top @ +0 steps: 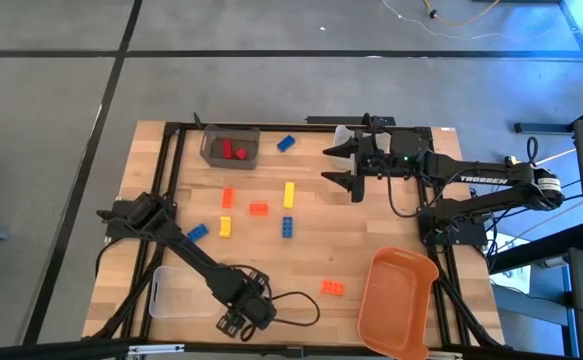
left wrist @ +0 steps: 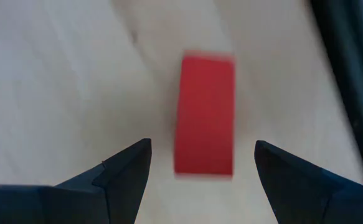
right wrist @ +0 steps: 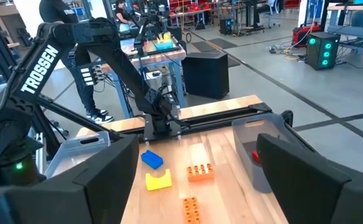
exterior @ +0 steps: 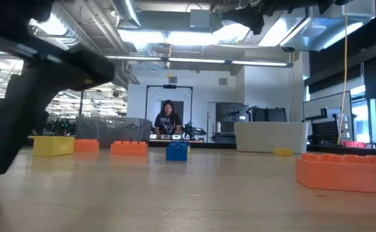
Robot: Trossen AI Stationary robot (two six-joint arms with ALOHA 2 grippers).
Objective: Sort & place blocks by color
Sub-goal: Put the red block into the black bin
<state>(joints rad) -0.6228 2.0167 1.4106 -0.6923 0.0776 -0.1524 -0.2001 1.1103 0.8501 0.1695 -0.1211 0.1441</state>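
The wooden table [top: 311, 255] carries an orange bin [top: 396, 300] at the near right corner, a clear bin [top: 176, 292] at the near left, and a dark bin [top: 231, 147] at the far left holding red blocks [top: 233, 150]. The right gripper [top: 346, 166] hangs over the far side, jaws spread wide and empty, with a blue block [top: 286, 143] just off its far fingertip and the dark bin beyond. The left gripper [left wrist: 200, 165] is low at the near edge, jaws apart with nothing clamped; a red block [left wrist: 206, 115] lies on the wood between and just ahead of its fingertips, untouched. Loose yellow, orange and blue blocks [top: 261, 212] lie mid-table, between the two grippers.
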